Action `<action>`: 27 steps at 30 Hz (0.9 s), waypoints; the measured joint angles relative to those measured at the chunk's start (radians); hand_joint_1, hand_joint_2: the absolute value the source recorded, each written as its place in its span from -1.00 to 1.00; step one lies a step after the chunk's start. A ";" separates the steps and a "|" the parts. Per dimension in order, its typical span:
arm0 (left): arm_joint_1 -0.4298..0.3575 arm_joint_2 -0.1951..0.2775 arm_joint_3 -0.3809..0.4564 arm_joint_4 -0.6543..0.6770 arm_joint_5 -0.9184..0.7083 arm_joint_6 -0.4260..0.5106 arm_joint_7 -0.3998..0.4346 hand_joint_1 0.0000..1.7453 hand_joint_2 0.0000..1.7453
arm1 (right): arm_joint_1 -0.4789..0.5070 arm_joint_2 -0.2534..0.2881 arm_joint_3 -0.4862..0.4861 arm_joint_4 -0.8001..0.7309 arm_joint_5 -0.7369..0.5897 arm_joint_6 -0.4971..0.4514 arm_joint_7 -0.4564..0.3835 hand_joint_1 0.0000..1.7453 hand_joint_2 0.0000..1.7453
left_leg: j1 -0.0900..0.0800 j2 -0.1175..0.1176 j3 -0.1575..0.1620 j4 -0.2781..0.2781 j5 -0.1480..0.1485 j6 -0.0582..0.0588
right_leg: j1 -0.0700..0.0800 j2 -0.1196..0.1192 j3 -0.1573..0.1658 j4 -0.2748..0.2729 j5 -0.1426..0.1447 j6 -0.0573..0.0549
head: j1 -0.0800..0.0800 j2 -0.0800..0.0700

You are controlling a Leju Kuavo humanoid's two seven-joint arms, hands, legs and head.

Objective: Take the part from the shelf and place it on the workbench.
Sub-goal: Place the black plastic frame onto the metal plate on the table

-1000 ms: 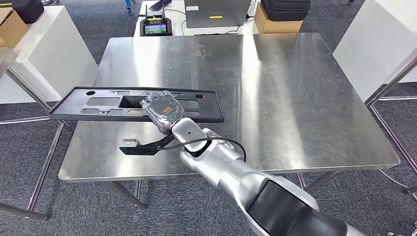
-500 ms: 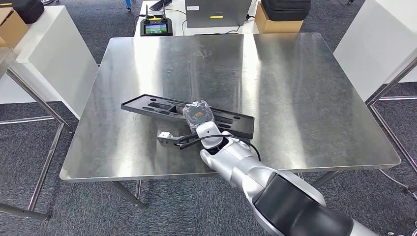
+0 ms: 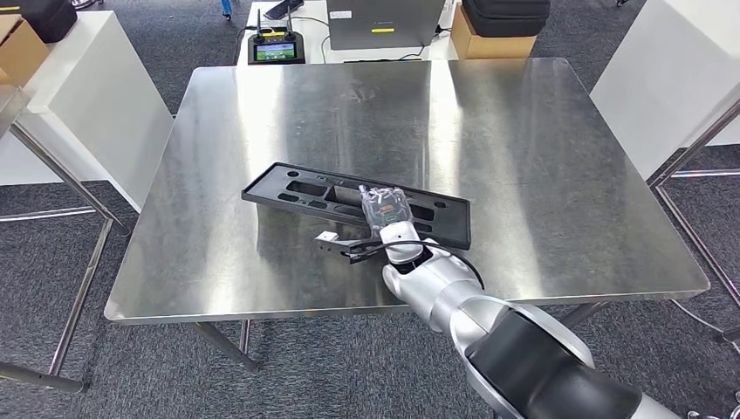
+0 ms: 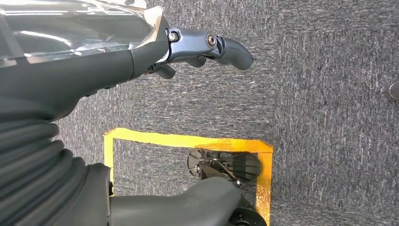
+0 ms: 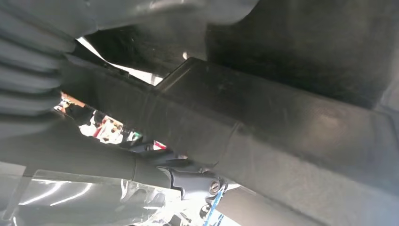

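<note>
Black plastic part [image 3: 353,203], long and flat with cut-outs, sits low over the steel workbench [image 3: 541,175], near its middle; contact with the surface cannot be confirmed. Long axis runs across the bench, far-left to near-right. Right hand [image 3: 387,211] grips it from the near side, just right of its midpoint, fingers clamped over the near edge; the right wrist view shows dark plastic close against the hand. Judgement: release calls for the part flat on the steel, then fingers opening toward the robot. Left hand [image 4: 207,47] hangs over carpet, fingers loosely apart, holding nothing.
</note>
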 joint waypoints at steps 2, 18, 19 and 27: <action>0.000 0.000 -0.001 0.000 0.000 0.000 0.000 -1.00 -1.00 | 0.001 -0.002 -0.004 0.000 0.000 0.000 -0.002 -1.00 -1.00 | 0.000 0.000 0.000 0.000 0.000 0.000 | 0.000 0.000 0.000 0.000 0.000 0.000 | 0.000 0.000; -0.001 -0.003 0.002 0.000 -0.001 0.020 0.020 -1.00 -1.00 | -0.002 0.041 -0.051 -0.021 0.032 -0.093 -0.122 -1.00 -1.00 | 0.000 0.000 0.000 0.000 0.000 0.000 | 0.000 0.000 0.000 0.000 0.001 -0.002 | 0.000 0.000; -0.001 -0.004 0.002 0.000 -0.001 0.021 0.020 -1.00 -1.00 | -0.005 0.046 -0.053 -0.024 0.032 -0.097 -0.126 -1.00 -1.00 | 0.000 0.001 0.000 0.000 0.000 0.000 | 0.000 0.000 0.000 0.000 0.001 -0.002 | 0.000 0.000; -0.001 -0.009 0.004 0.000 -0.001 0.035 0.019 -1.00 -1.00 | -0.011 0.067 -0.070 -0.043 0.032 -0.169 -0.190 -1.00 -1.00 | 0.000 0.001 -0.001 0.000 0.000 0.000 | 0.000 0.001 0.000 0.000 0.001 -0.002 | 0.000 0.000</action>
